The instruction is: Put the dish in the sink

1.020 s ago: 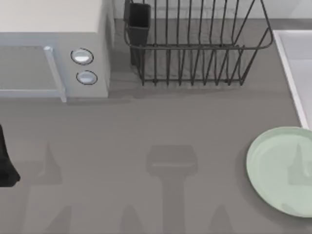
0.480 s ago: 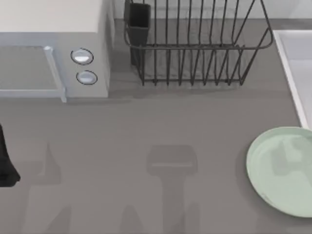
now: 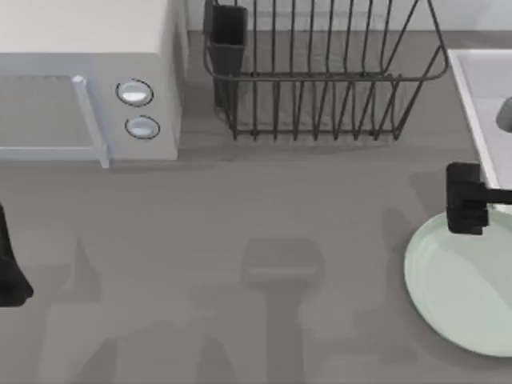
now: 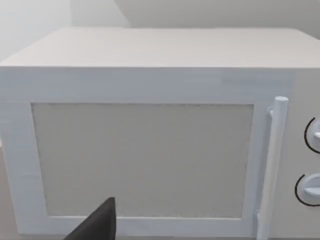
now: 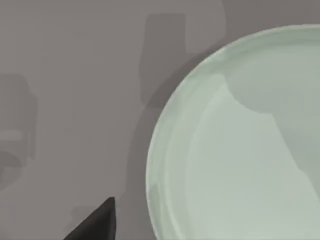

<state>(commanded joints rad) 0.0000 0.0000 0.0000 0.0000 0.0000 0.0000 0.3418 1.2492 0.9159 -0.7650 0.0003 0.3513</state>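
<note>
The dish (image 3: 460, 280) is a pale mint-green plate lying flat on the grey counter at the right, partly cut off by the top view's right edge. The sink (image 3: 474, 112) is the light basin with a raised rim at the far right, just behind the dish. My right gripper (image 3: 466, 200) reaches in from the right edge and hovers over the dish's far rim, next to the sink's near corner. Its wrist view looks down on the dish (image 5: 240, 150) and the bare counter beside it. My left arm (image 3: 8, 268) stays parked at the left edge.
A white microwave (image 3: 88, 88) stands at the back left, its door (image 4: 145, 157) shut. A dark wire dish rack (image 3: 320, 80) with a dark cup holder (image 3: 228, 36) stands at the back middle. Open grey counter lies between the arms.
My right arm has come into the top view from the right edge, over the dish's far rim. The dish and my left arm have not moved.
</note>
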